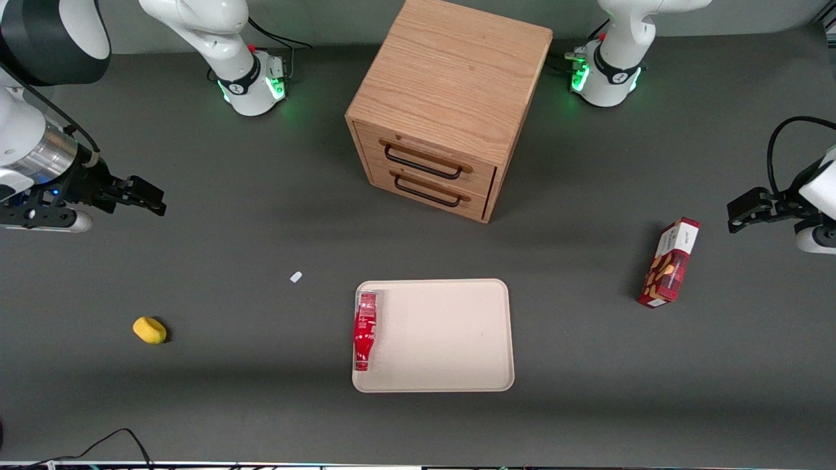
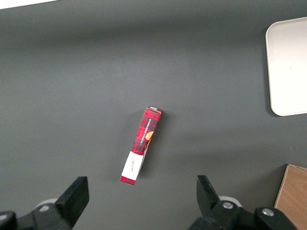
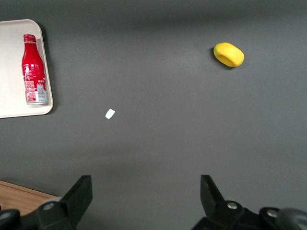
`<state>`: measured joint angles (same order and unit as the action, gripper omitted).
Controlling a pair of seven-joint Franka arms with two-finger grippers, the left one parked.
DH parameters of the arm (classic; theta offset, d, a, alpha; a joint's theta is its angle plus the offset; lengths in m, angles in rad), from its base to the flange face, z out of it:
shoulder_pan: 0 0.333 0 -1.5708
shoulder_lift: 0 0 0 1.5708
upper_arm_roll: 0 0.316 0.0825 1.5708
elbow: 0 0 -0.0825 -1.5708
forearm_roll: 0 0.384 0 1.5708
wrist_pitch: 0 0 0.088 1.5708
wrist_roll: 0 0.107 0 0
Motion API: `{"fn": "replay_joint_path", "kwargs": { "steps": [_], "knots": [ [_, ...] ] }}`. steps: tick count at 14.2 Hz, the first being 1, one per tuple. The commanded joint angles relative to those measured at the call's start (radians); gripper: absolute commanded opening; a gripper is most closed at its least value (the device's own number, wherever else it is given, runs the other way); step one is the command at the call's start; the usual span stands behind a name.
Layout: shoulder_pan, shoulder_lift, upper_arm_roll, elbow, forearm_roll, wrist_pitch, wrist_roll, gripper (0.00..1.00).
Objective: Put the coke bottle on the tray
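The coke bottle (image 1: 365,330) lies on its side on the cream tray (image 1: 450,339), along the rim toward the working arm's end, its cap pointing toward the front camera. The right wrist view also shows the bottle (image 3: 33,69) on the tray (image 3: 12,96). My right gripper (image 1: 149,198) hangs above the table toward the working arm's end, well away from the tray and farther from the front camera than it. Its fingers (image 3: 79,194) stand wide apart with nothing between them (image 3: 146,191).
A wooden drawer cabinet (image 1: 444,104) stands farther from the front camera than the tray. A yellow object (image 1: 149,329) and a small white scrap (image 1: 296,277) lie toward the working arm's end. A red snack box (image 1: 669,262) lies toward the parked arm's end.
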<state>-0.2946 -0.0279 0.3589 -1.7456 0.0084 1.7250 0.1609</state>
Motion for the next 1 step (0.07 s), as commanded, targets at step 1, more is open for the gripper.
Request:
{"fn": "replay_joint_path", "kwargs": {
  "steps": [1],
  "knots": [
    [-0.009, -0.023, 0.003, -0.012, 0.025, 0.001, -0.012, 1.0]
  ]
}}
